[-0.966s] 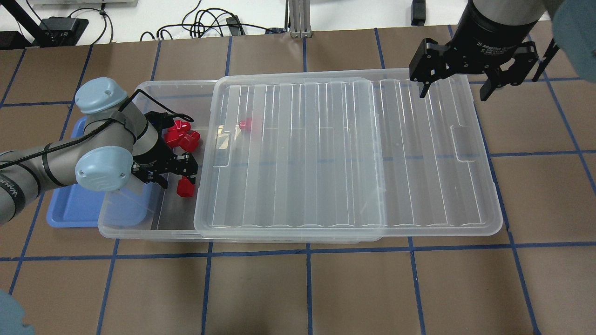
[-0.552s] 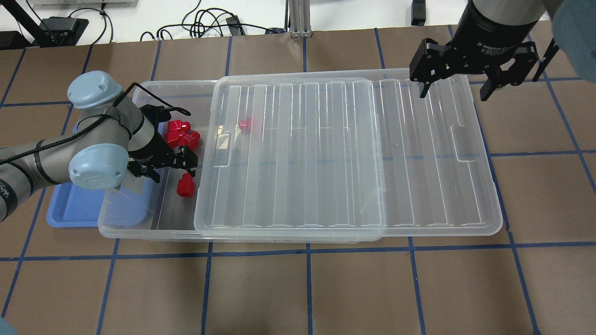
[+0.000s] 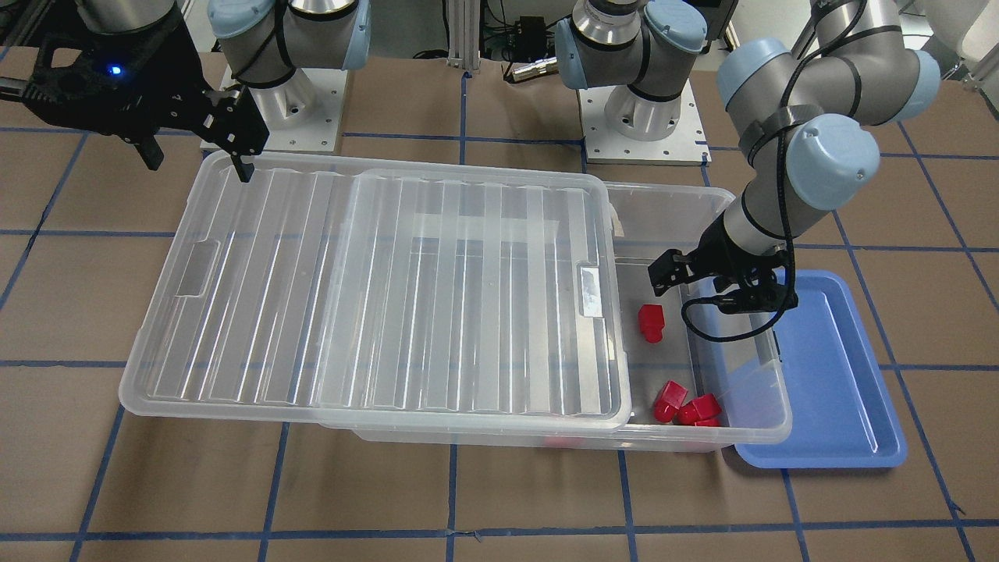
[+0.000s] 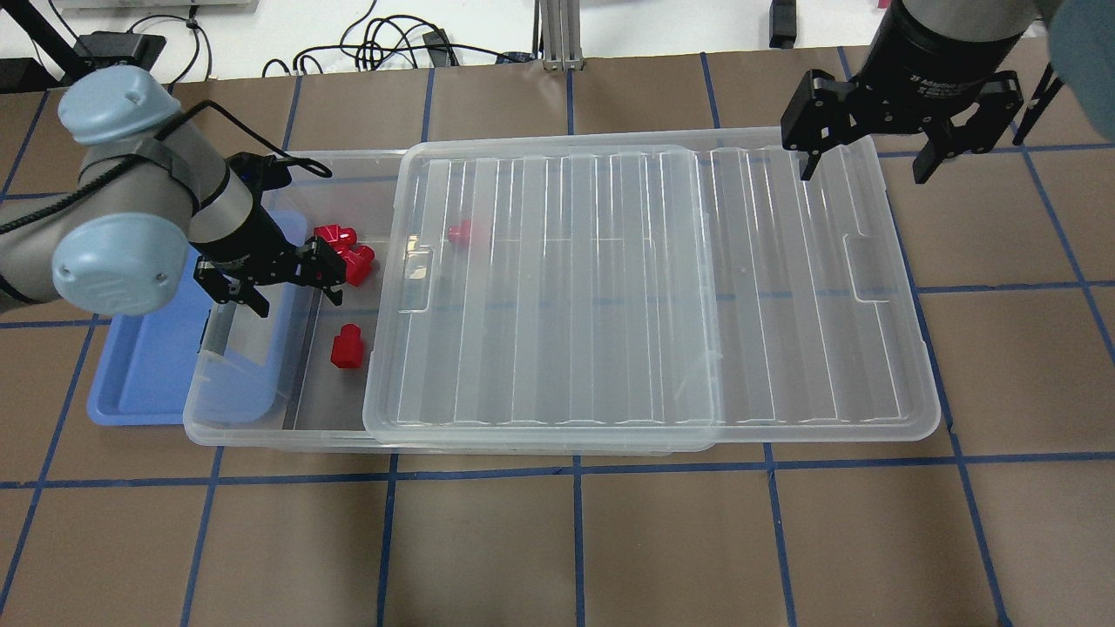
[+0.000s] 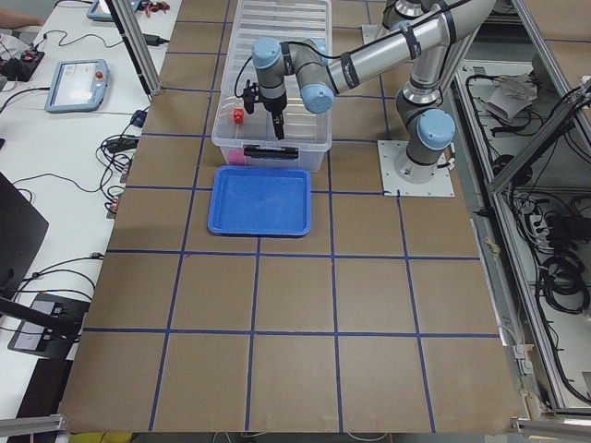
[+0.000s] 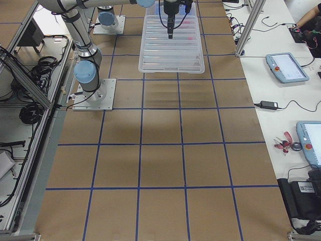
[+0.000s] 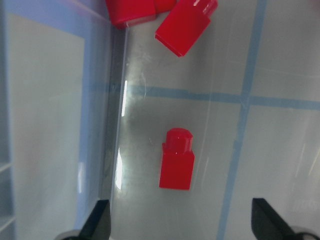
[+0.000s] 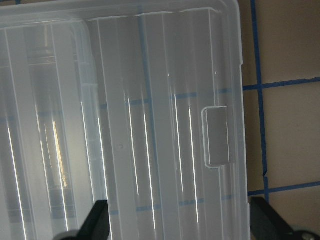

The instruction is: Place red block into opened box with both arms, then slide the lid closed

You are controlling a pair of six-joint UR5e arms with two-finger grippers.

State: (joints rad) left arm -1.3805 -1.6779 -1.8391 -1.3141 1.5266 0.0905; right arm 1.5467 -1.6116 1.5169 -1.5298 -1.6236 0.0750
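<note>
Left tool (image 4: 296, 299) and right tool (image 4: 862, 174) were held spread, empty; the red block (image 7: 176, 162) was framed by the left wrist view.

Cut off by the top edge in the left wrist view: corner block (image 7: 131, 11). Blurred through the lid (image 4: 610, 287) in the overhead view: lone block (image 4: 459, 232). Partly covered by the box (image 4: 261, 433): blue tray (image 4: 131, 383).
</note>
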